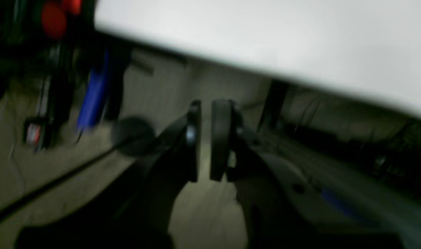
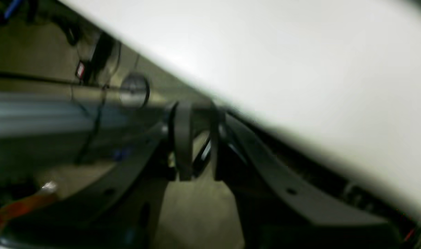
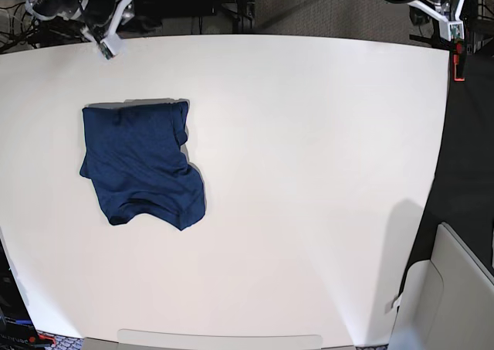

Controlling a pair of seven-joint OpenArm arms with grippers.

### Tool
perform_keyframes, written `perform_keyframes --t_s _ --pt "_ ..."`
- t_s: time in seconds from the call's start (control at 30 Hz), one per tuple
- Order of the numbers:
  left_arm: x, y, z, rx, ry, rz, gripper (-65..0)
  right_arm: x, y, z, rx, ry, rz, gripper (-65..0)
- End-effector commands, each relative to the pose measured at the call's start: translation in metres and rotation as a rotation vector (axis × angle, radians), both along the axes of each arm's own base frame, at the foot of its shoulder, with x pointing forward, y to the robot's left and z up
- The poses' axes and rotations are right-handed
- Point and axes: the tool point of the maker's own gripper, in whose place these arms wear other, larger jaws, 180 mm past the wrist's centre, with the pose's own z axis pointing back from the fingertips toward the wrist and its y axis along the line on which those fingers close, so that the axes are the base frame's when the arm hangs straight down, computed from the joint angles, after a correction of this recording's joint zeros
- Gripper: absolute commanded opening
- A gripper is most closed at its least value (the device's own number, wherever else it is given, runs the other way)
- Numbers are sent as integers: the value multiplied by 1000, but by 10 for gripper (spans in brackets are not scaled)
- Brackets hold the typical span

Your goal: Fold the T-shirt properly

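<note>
Judging by the layout, looks like the closing stage: T-shirt (image 3: 140, 161) lying in a compact, roughly folded bundle on the left part of the white surface (image 3: 309, 172), both arms pulled off to the far corners. Worth checking before calling it done: lower edge uneven, with a lobe sticking out toward the bottom right and a loose flap along the right side near the top, so not a crisp rectangle. If tidying further, best to approach from above at the ragged lower corner, pinch only the top layer, and drag it inward flat rather than lifting, to avoid undoing the folds beneath.

Left to right in the base view: right pincer (image 3: 104, 45) just past the far-left corner of the surface, well apart from the garment; in its wrist view (image 2: 196, 138) the jaws stand a little apart with nothing between them, surface edge running diagonally above. Bare white expanse across the middle. Left pincer (image 3: 450, 24) beyond the far-right corner; in its wrist view (image 1: 205, 140) the jaws nearly together, a thin gap showing, empty.

Room: dark floor beyond the surface, cables and equipment blurred, a pale panel (image 3: 455, 288) at bottom right.
</note>
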Motion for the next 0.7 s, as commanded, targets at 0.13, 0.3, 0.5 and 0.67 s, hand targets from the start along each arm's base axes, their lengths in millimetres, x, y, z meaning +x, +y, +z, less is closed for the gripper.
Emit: perform_keyframes --t_s 0.13,0.3,0.5,0.67 --pt "-41 3 -11 -12 105 17 -650 -62 -31 -32 -96 193 -46 -581" --pt "-85 0 -55 -101 246 89 -650 -136 -61 -101 -279 465 -104 -581" --pt "-107 -30 -122 -251 411 32 -650 -171 -70 -154 -425 615 -73 -581" --pt "-104 -48 -158 -311 403 55 -650 -154 -65 -178 -459 593 -54 -581"
